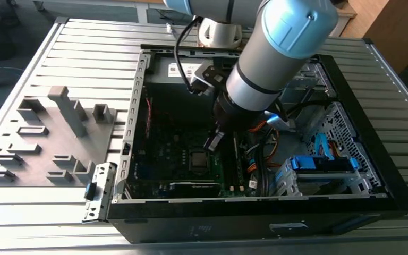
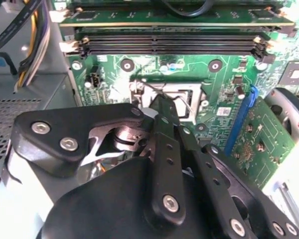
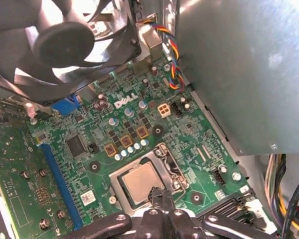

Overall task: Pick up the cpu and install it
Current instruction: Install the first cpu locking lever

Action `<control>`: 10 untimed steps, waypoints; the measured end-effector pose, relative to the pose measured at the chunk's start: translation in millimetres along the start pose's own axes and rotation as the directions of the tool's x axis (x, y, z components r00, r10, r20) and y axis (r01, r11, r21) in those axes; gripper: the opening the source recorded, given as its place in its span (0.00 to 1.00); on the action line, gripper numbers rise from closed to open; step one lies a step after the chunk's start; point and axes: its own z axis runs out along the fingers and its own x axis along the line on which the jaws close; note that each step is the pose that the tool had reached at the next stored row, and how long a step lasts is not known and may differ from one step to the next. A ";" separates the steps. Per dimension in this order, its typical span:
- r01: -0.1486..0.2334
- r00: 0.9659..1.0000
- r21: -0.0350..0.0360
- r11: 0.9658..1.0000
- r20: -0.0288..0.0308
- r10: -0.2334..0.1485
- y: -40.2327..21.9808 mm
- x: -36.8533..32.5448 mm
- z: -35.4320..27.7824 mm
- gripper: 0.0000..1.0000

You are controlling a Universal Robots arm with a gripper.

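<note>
Inside case, nearest: claw narrow, fingers drawn together, tip at the cpu's edge
Cpu: seated flat in the motherboard socket
Beyond: fan above the board
Outside: computer case on slatted worktop

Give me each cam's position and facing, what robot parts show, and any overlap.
Exterior view: off the arm, above, looking down into the open computer case; arm and claw show.
First wrist view: on the arm, looking down past the claw at the motherboard, the cpu in its socket.
Second wrist view: behind the claw, facing the socket.
Shared: both wrist views show the socket and claw.
</note>
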 end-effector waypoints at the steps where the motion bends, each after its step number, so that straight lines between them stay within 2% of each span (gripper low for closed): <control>1: -0.004 1.000 0.001 1.000 0.002 0.004 -0.6 0.7 0.8 0.11; 10: -0.047 0.999 0.007 0.999 0.017 0.047 -5.4 5.4 8.2 0.11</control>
